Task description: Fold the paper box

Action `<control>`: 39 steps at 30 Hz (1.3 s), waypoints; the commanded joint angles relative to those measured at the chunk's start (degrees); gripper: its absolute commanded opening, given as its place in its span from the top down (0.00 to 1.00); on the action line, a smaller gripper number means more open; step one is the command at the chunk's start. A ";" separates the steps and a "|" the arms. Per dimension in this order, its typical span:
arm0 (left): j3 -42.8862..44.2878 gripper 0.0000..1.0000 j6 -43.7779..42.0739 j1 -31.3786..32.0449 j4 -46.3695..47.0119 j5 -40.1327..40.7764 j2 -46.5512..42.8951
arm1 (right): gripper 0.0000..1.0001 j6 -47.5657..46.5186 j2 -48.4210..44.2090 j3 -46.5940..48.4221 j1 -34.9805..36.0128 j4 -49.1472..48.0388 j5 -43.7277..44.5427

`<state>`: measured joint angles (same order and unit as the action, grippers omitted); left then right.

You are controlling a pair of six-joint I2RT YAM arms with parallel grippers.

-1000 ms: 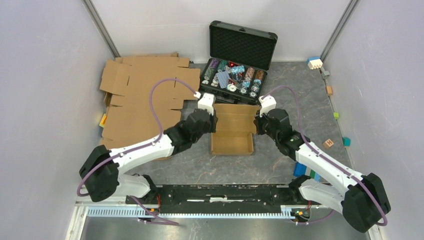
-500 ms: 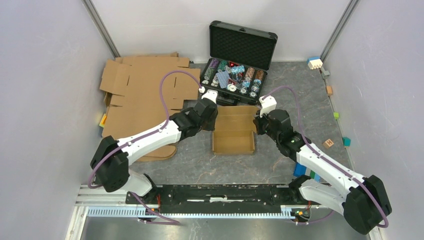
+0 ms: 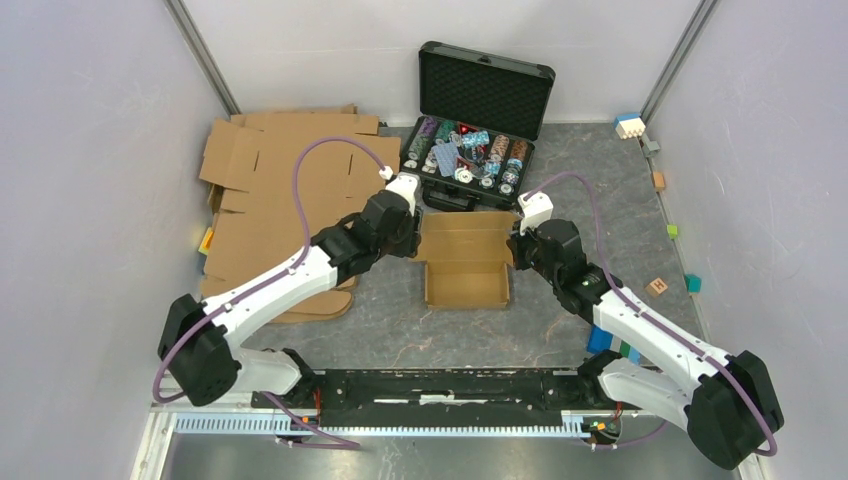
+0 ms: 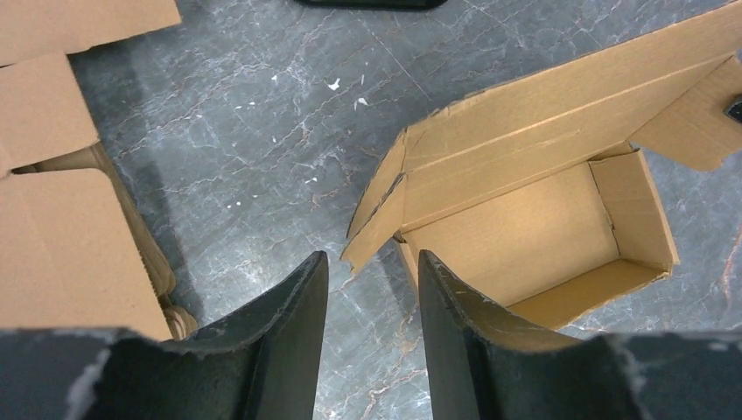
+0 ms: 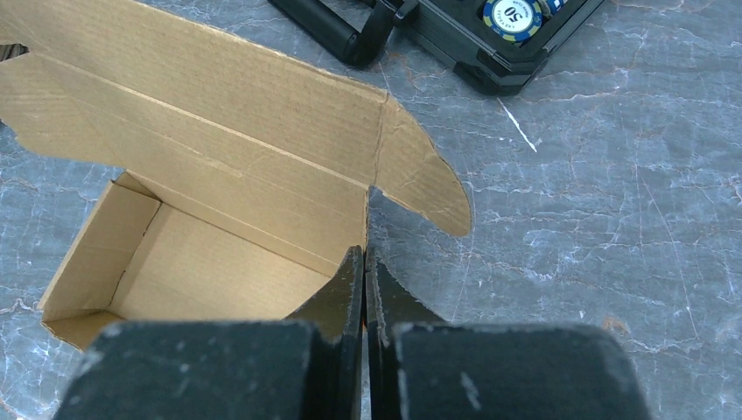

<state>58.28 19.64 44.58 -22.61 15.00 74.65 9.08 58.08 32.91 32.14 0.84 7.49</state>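
The paper box [image 3: 465, 285] sits mid-table as an open brown tray, its lid flap lying back toward the case. In the left wrist view the paper box [image 4: 525, 236] is to the right, and its left corner flap ends just above my fingertips. My left gripper [image 3: 413, 241] [image 4: 367, 262] is open beside the box's left wall, with only floor between its fingers. At the lid's right end my right gripper [image 3: 515, 248] [image 5: 365, 254] is shut on the lid's side flap.
Flat brown cardboard sheets [image 3: 280, 200] [image 4: 52, 236] lie stacked at the left. A black case of chips [image 3: 470, 150] [image 5: 490, 44] stands open just behind the box. Small coloured blocks [image 3: 658, 287] are scattered along the right side and near the right arm.
My left gripper has opened wider and drawn back to the left, off the box's left wall. The right gripper and the box have stayed put.
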 commanded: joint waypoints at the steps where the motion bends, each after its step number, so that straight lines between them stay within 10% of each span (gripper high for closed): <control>1: 4.04 0.51 -4.70 -2.30 -0.15 -6.25 3.55 | 1.00 -0.73 -1.05 -0.03 0.25 -2.34 -0.72; 14: 7.10 0.56 -4.78 -5.18 -0.77 -10.94 9.41 | 1.00 -0.20 -0.61 -0.25 0.20 -2.76 -1.33; 26: 7.46 0.87 -3.03 -5.13 -3.52 -12.50 9.46 | 1.00 0.35 0.27 -0.03 0.18 -3.04 -1.57; 39: 6.32 0.79 -0.57 -5.16 -5.09 -12.35 9.08 | 1.00 0.80 0.10 -0.61 0.23 -3.48 -1.51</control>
<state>63.59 17.37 39.59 -26.83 2.57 84.73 9.34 58.19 32.64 32.14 -0.43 6.24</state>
